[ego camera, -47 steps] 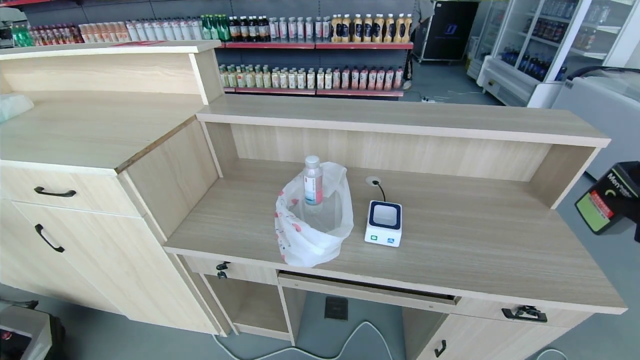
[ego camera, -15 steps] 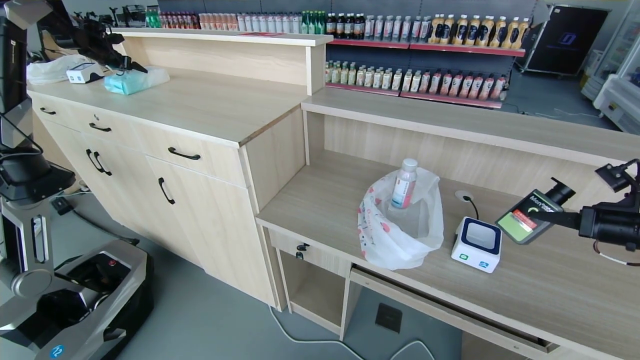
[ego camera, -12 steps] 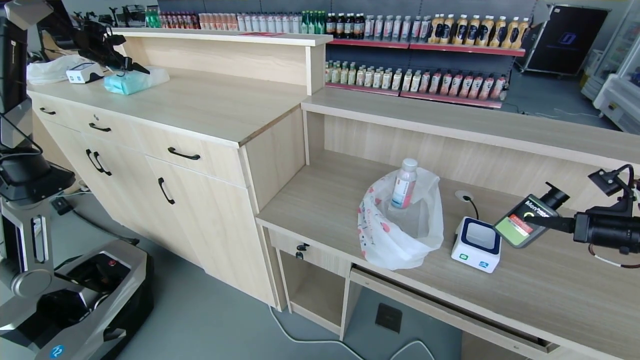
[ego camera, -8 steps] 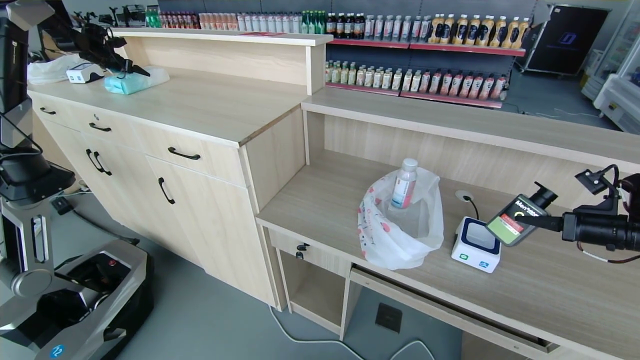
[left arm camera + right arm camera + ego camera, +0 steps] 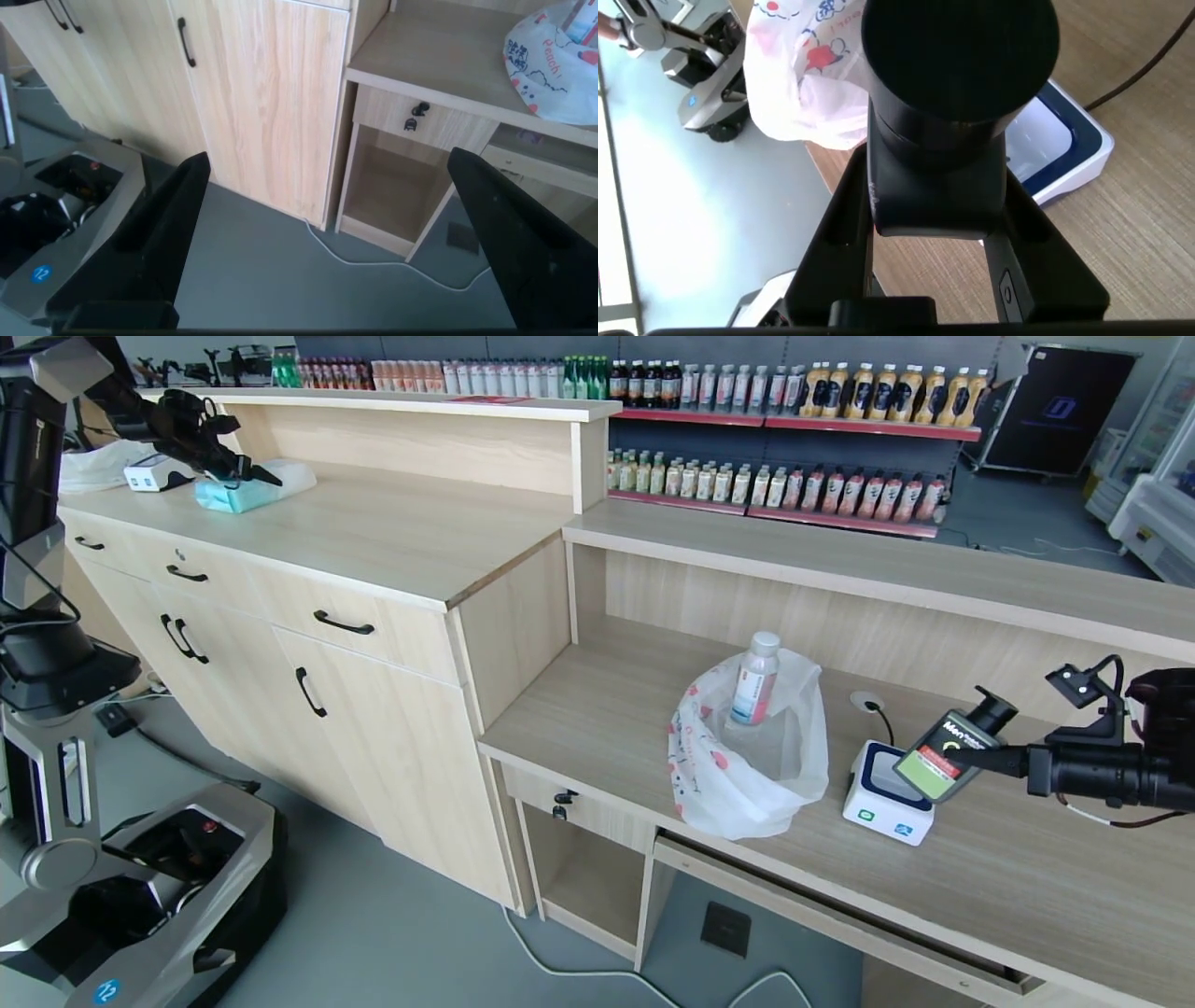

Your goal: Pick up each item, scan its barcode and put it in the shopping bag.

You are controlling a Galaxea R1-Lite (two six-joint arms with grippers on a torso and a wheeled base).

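Observation:
My right gripper [image 5: 966, 756] is shut on a dark bottle [image 5: 943, 756] with a green and red label and a black cap. It holds the bottle tilted just above the right side of the white, blue-topped scanner [image 5: 882, 798]. In the right wrist view the dark bottle [image 5: 938, 177] sits between the fingers [image 5: 1036, 243], with the scanner [image 5: 1060, 140] and the bag [image 5: 803, 65] beyond it. The white shopping bag [image 5: 709, 784] stands left of the scanner, a clear pink-labelled bottle [image 5: 752, 681] upright inside. My left gripper [image 5: 327, 159] hangs open over the floor beside the counter.
The lower wooden counter [image 5: 1027, 877] has bare room right of the scanner, and a shelf wall behind. A taller counter [image 5: 373, 532] with drawers stands to the left. Another robot [image 5: 56, 616] stands at far left, its arm over a tissue pack [image 5: 247, 490].
My right gripper has carried the dark bottle leftward and down, from right of the scanner to just above it. The head camera swung left after the oldest frame.

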